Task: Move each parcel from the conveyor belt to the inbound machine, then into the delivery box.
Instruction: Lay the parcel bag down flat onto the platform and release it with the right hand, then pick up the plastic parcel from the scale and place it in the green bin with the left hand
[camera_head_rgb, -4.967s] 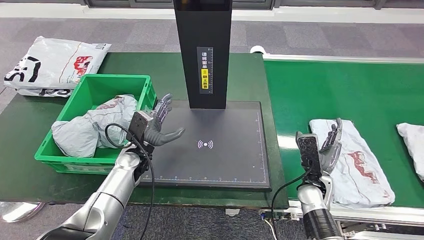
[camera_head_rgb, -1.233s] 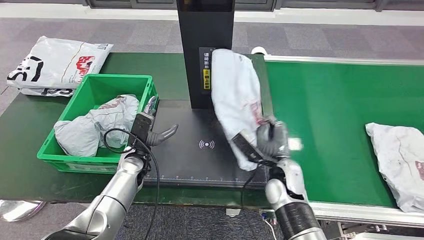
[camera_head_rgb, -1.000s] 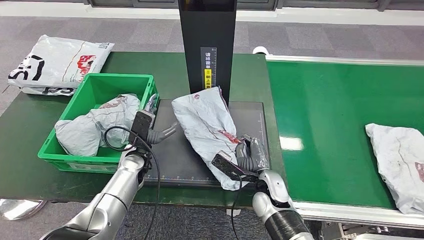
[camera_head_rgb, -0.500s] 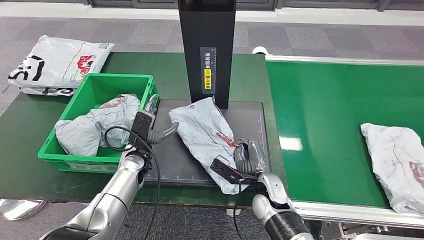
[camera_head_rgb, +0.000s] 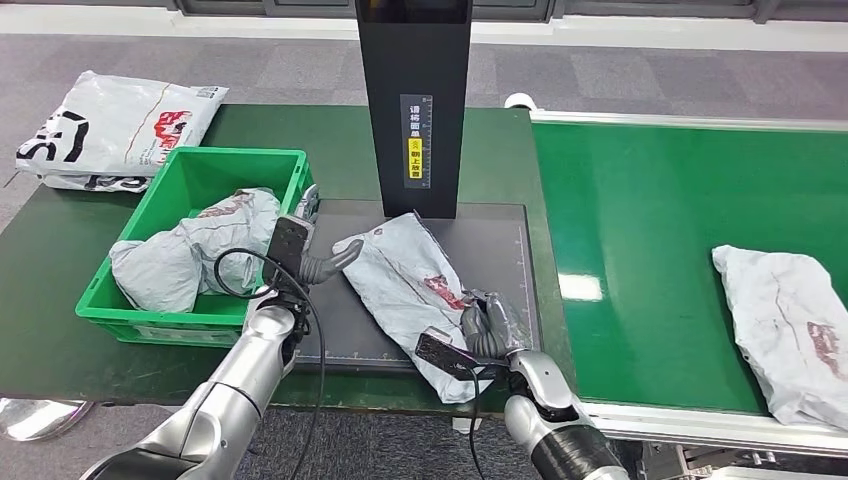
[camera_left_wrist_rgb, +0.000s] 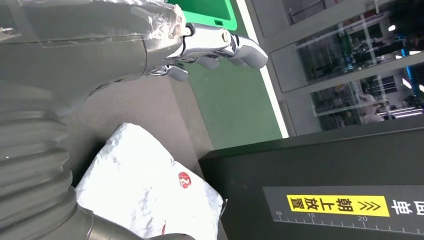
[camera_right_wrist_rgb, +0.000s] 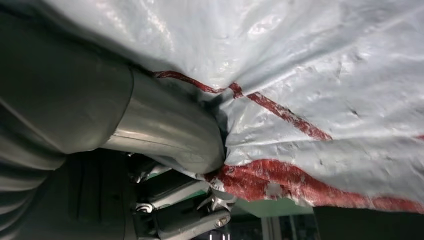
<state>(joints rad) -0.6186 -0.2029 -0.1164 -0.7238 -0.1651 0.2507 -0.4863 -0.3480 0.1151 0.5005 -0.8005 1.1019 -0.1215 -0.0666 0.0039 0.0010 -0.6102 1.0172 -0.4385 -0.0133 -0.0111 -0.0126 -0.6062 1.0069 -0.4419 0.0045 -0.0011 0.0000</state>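
Note:
A grey parcel with red print lies flat on the black plate of the inbound machine. My right hand grips its near end, close to the plate's front edge; in the right wrist view the thumb presses into the crumpled parcel. My left hand stands open at the plate's left side, thumb close to the parcel's far left corner. The left wrist view has its fingers spread above the parcel. A second grey parcel lies on the green conveyor belt at the right.
The green delivery box stands left of the plate with a grey parcel inside. The machine's black column rises behind the plate. A white bag lies at the table's far left.
The parcel came off the belt in my right hand, swung over the plate and now lies flat, nearer my left hand. The belt parcel has drifted left.

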